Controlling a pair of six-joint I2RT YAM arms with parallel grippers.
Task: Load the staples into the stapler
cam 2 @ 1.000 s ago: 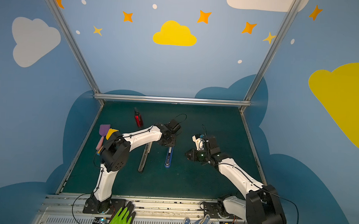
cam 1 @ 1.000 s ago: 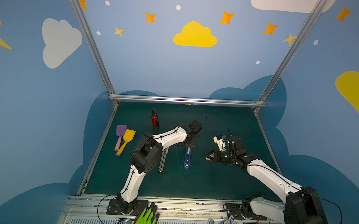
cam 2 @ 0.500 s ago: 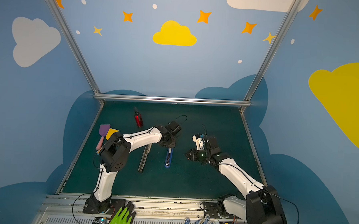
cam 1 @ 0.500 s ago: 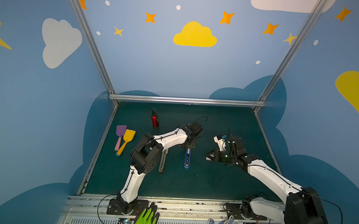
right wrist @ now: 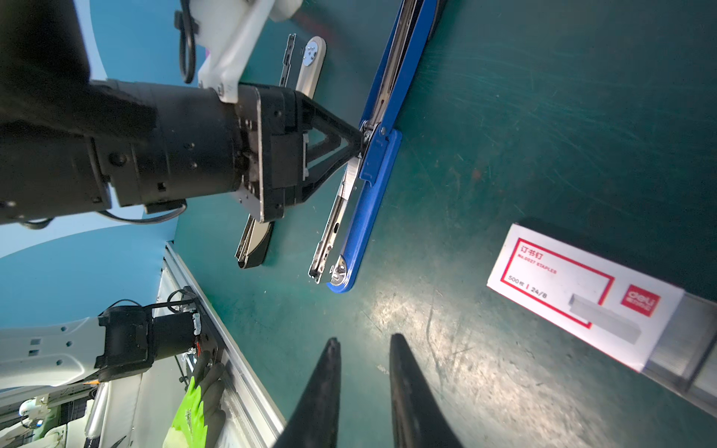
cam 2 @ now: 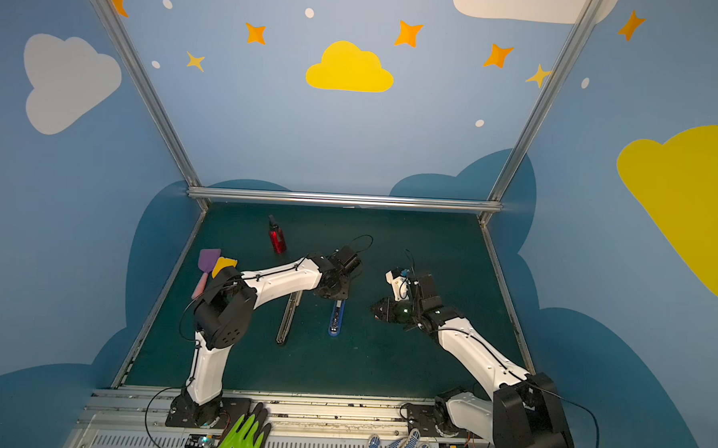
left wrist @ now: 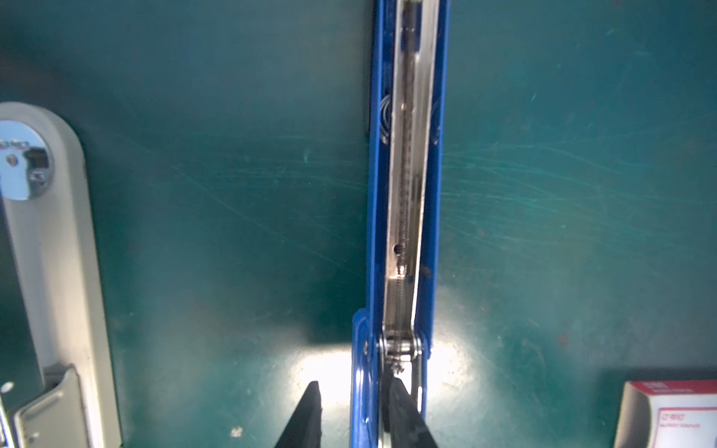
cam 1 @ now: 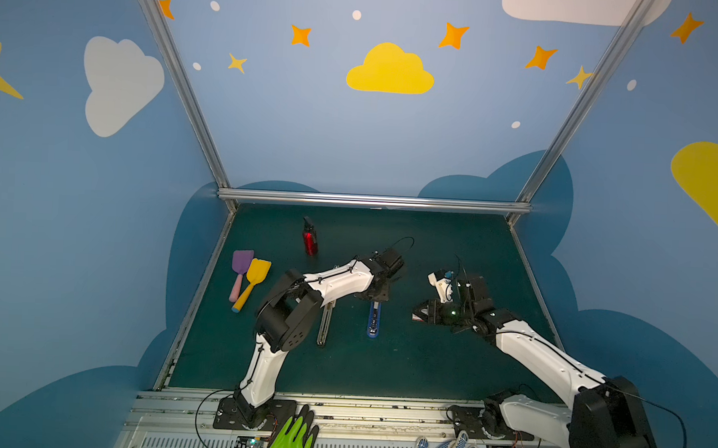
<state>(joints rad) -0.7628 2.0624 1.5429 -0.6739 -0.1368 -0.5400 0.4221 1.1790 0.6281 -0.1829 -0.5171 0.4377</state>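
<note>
Blue plastic around bright steel: the stapler point(left wrist: 407, 174), opened flat on the green surface point(left wrist: 232, 232), channel up, a pale strip seen inside. Left fingers point(left wrist: 405, 421) narrow, astride 1 blue side wall at the hinge: 1 inside the channel, 1 outside with bare surface showing beside it, so seemingly not clamped. Right fingers point(right wrist: 322, 391) narrow too, holding nothing, hovering low. Just beside them, on the side away from the stapler, the staples point(right wrist: 574, 294): white box, red label, tray slid partly out. Probably a reach for the right arm, clearly the nearer. Box's long axis askew to the channel, so likely a turn before lining up.
</note>
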